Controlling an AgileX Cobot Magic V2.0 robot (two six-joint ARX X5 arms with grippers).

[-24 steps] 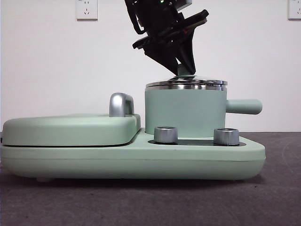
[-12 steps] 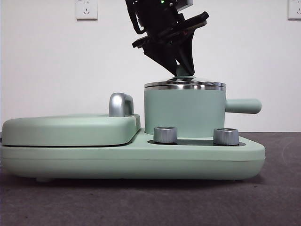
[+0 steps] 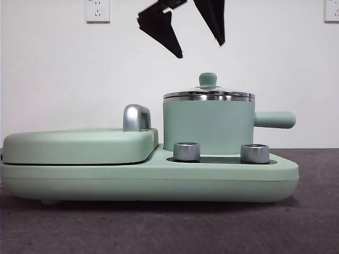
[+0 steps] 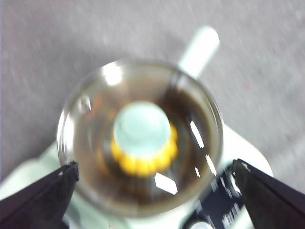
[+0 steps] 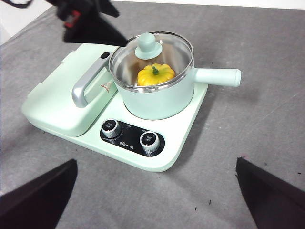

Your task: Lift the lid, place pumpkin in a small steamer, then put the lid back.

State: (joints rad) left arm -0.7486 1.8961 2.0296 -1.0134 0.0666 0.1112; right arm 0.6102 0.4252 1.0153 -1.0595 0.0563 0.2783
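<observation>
Dark grey table, long mint-green appliance base resting directly on it, a few small dark specks on the near cloth.

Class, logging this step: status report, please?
Left gripper open above the lid. Right gripper open, waiting. Pumpkin inside small steamer, lid on. Nothing obstructing.

One camera sits low, level with the bench, looking straight across at the side of the pot, which stands near and large against a white wall. The left wrist camera looks straight down on the lid from close above, blurred. The right wrist camera hangs higher and farther back, looking down at a slant over the whole cooker. All three share the pot.
</observation>
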